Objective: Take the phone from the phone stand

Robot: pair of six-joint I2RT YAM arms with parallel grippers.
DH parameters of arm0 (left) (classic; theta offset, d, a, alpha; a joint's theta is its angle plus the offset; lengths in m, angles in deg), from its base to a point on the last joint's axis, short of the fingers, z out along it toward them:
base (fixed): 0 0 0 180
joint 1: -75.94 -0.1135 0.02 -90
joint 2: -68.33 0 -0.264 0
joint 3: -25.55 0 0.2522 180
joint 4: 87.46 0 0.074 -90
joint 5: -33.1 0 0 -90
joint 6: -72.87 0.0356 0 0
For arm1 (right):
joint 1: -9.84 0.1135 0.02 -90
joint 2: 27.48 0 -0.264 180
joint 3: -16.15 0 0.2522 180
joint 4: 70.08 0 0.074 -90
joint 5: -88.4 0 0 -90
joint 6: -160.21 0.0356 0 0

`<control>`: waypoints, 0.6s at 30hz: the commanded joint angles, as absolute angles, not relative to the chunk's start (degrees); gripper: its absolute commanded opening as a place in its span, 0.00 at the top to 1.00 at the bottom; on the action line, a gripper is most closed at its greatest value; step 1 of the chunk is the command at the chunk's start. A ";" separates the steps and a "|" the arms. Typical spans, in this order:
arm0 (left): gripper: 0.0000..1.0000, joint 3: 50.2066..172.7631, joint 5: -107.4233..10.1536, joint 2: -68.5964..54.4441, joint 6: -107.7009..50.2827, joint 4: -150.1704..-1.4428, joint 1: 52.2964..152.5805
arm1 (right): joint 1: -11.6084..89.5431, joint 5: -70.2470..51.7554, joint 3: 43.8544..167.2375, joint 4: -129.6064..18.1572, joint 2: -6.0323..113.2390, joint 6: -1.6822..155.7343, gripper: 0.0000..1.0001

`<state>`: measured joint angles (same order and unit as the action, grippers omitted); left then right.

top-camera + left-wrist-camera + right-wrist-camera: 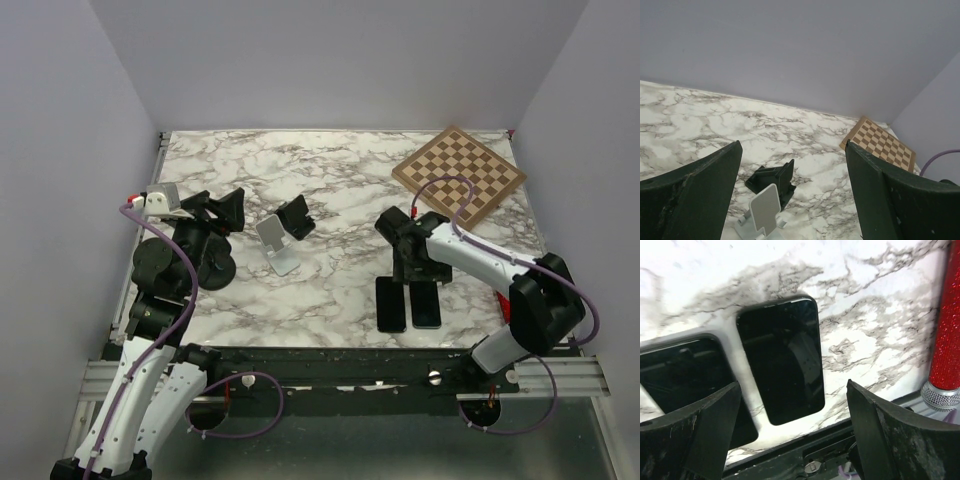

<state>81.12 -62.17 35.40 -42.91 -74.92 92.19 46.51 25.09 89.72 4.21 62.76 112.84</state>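
Two black phones lie flat side by side on the marble table near its front edge, one on the left (391,303) and one on the right (424,303). Both show in the right wrist view, one central (781,370) and one at the left (685,380). A white phone stand (277,243) and a black stand (295,218) sit mid-table, both with no phone on them. They also show in the left wrist view as the white stand (762,210) and the black stand (772,180). My right gripper (412,272) is open and empty just above the phones' far ends. My left gripper (236,205) is open and empty, left of the stands.
A wooden chessboard (459,173) lies at the far right corner, and it also shows in the left wrist view (880,142). Lilac walls enclose the table on three sides. A black metal rail (805,460) runs along the table's near edge.
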 commanded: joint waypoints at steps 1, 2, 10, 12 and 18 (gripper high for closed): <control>0.08 81.94 -60.74 35.14 -42.49 -76.08 92.46 | 46.70 28.02 92.48 5.37 58.14 112.73 0.07; 0.08 81.94 -60.68 35.11 -42.44 -76.17 92.46 | 46.84 27.21 92.42 4.65 57.40 112.07 0.07; 0.05 82.06 -59.34 33.95 -41.03 -76.55 92.42 | 49.58 16.34 90.15 -6.95 47.96 107.28 0.07; 0.05 82.42 -59.18 33.49 -39.89 -76.39 92.54 | 49.86 12.86 89.23 -10.38 45.49 106.95 0.07; 0.02 88.33 -61.85 32.46 -37.84 -63.73 92.99 | 50.01 2.16 86.42 -19.45 39.43 106.53 0.07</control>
